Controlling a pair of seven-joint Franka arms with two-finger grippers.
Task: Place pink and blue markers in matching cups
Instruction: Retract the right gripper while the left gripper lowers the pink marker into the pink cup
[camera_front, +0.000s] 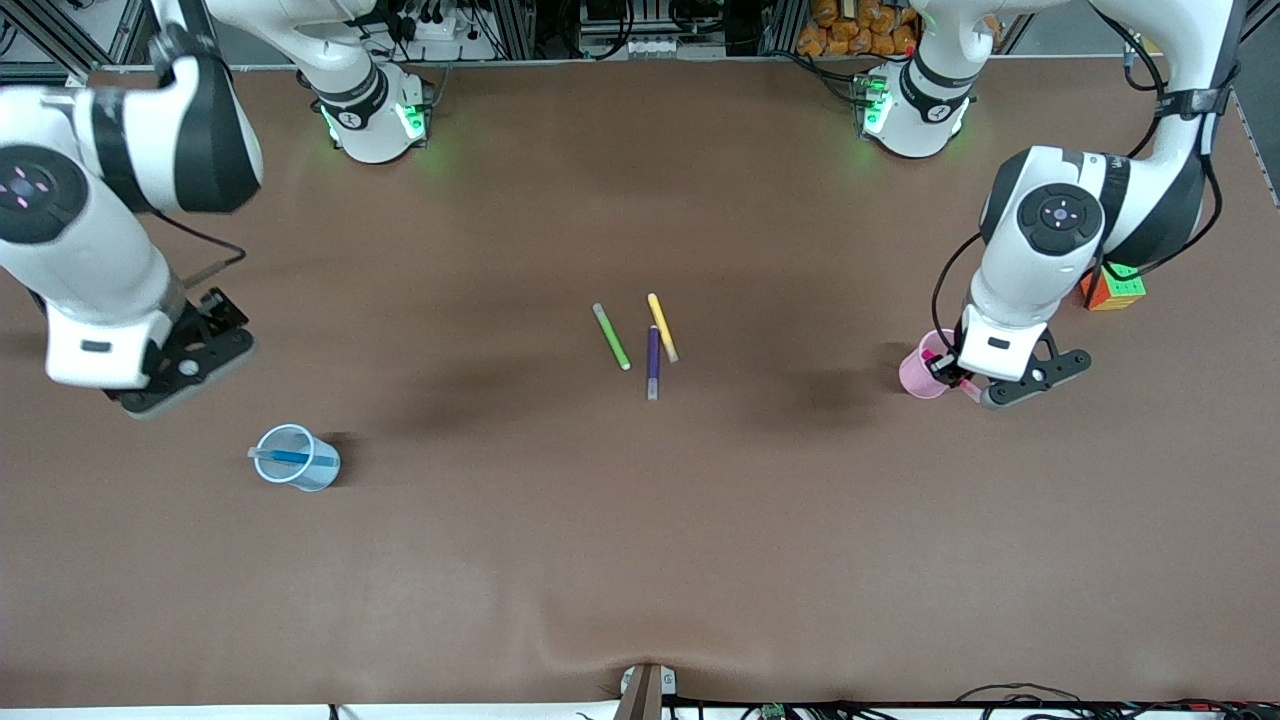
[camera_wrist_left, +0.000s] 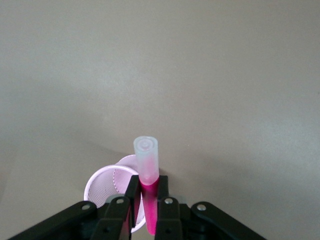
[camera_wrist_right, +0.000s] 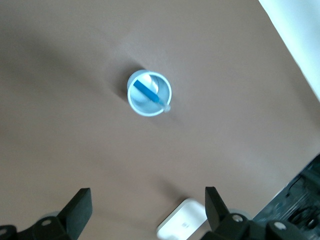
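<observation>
The pink marker (camera_wrist_left: 148, 192) is clamped between the fingers (camera_wrist_left: 133, 200) of the left end effector (camera_wrist_left: 148, 210), standing upright with its pale cap end up. Its lower part is still in the air above the pink cup (camera_wrist_left: 107, 187), which stands on the desk (camera_front: 640, 560) just under and beside that end effector. In the front view the left end effector (camera_front: 958, 380) hangs over the pink cup (camera_front: 920, 368) at the left arm's end of the desk, and only a bit of the pink marker (camera_front: 968, 389) shows below the wrist.

The blue marker (camera_front: 283, 457) lies slanted inside the blue cup (camera_front: 310, 470), its pale end resting over the rim. The right end effector (camera_front: 160, 385) is up in the air above the desk near the blue cup, at the right arm's end. Its fingers (camera_wrist_right: 80, 207) stand wide apart and hold nothing; in the right wrist view the blue cup (camera_wrist_right: 135, 102) with the blue marker (camera_wrist_right: 147, 92) sits well below the right end effector (camera_wrist_right: 147, 210).

Between the two end effectors, mid-desk, lie a green pen (camera_front: 611, 337), a yellow pen (camera_front: 662, 327) and a purple pen (camera_front: 653, 362); the purple one touches the yellow one. A coloured cube (camera_front: 1112, 288) sits near the left arm.
</observation>
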